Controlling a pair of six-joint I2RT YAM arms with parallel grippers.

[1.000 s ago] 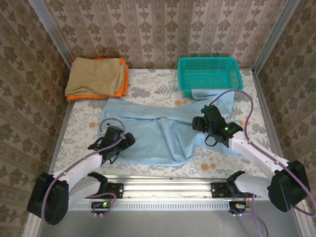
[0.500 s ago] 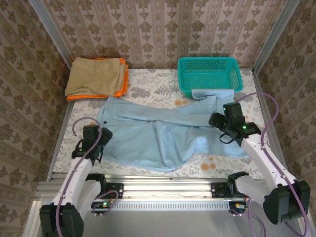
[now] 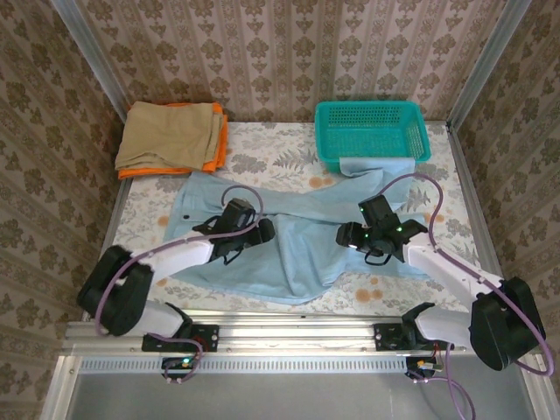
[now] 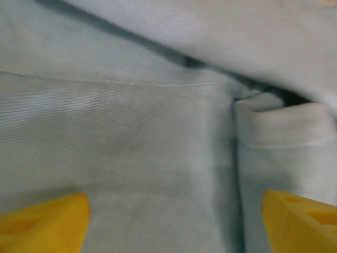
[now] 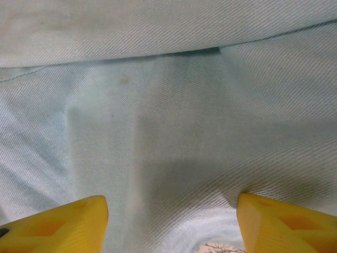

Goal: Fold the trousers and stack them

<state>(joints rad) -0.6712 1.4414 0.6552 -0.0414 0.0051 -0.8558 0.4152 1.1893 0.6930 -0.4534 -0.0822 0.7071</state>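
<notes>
I see my left gripper (image 3: 259, 231) released, fingers wide, over the left half of the trousers (image 3: 302, 258); right gripper (image 3: 348, 236) likewise released over their right half.

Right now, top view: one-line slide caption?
Left gripper and right gripper open above the spread trousers; teal basket behind.

The left arm stretches forward and inward, its left gripper (image 3: 259, 229) tipped downward with yellow fingertips (image 4: 42, 221) spread wide. The right arm bends inward, the right gripper (image 3: 350, 236) lowered, its fingers (image 5: 284, 221) standing well apart.
</notes>
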